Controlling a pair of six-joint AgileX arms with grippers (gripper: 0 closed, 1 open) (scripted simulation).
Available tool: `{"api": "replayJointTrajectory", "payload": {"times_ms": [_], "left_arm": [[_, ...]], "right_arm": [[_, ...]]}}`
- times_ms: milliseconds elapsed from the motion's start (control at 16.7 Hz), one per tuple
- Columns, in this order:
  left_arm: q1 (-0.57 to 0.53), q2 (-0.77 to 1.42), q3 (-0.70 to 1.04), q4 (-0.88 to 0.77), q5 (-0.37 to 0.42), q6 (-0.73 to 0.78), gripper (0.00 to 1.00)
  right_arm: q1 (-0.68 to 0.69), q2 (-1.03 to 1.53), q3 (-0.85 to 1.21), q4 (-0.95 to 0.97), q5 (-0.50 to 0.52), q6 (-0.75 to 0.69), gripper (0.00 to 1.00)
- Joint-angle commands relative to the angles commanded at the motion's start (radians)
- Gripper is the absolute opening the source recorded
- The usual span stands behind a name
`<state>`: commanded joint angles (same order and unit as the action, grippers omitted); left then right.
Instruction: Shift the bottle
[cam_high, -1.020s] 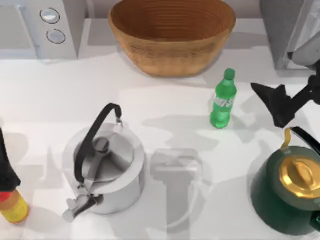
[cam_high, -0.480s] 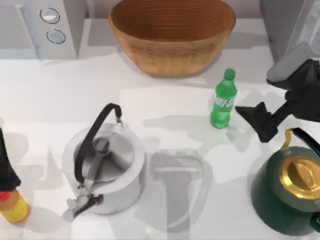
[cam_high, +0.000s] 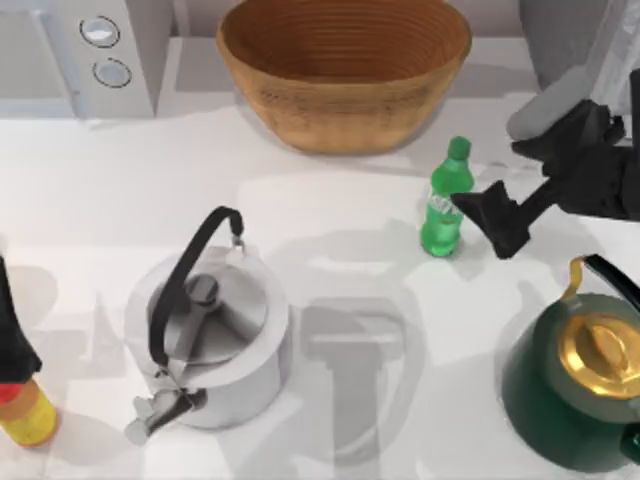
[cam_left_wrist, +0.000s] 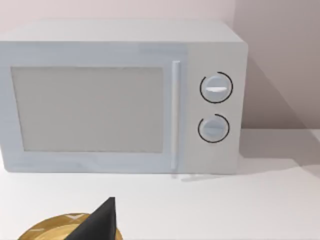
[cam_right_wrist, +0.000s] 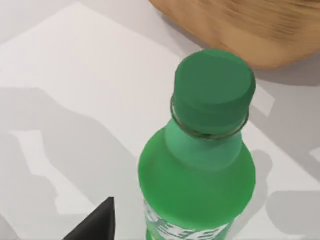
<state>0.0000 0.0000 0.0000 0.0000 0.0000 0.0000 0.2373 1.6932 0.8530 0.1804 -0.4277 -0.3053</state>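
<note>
A slim translucent green plastic bottle (cam_high: 444, 205) is seen upright on the white counter (cam_high: 120, 180), right of centre. The right tool (cam_high: 492, 220), apparently open, is held just beside it on its right; the left tool (cam_left_wrist: 100, 222) is parked, state unclear.

Bare white bench (cam_high: 330, 215) lies left of the slim green plastic bottle (cam_high: 444, 205); the woven brown basket (cam_high: 345, 70) stands behind it.

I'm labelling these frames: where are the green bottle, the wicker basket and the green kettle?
green bottle (cam_high: 443, 210), top view, label.
wicker basket (cam_high: 345, 118), top view, outer wall.
green kettle (cam_high: 540, 395), top view, body.
</note>
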Motion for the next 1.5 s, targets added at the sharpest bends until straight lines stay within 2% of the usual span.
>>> {"api": "replayJointTrajectory", "payload": {"times_ms": [420,840,1500], "left_arm": [[0.000,0.000,0.000,0.000,0.000,0.000,1.00],[0.000,0.000,0.000,0.000,0.000,0.000,1.00],[0.000,0.000,0.000,0.000,0.000,0.000,1.00]], "right_arm": [[0.084,0.226,0.073,0.171,0.068,0.054,1.00],[0.110,0.261,0.055,0.227,0.090,0.070,1.00],[0.110,0.261,0.055,0.227,0.090,0.070,0.17]]}}
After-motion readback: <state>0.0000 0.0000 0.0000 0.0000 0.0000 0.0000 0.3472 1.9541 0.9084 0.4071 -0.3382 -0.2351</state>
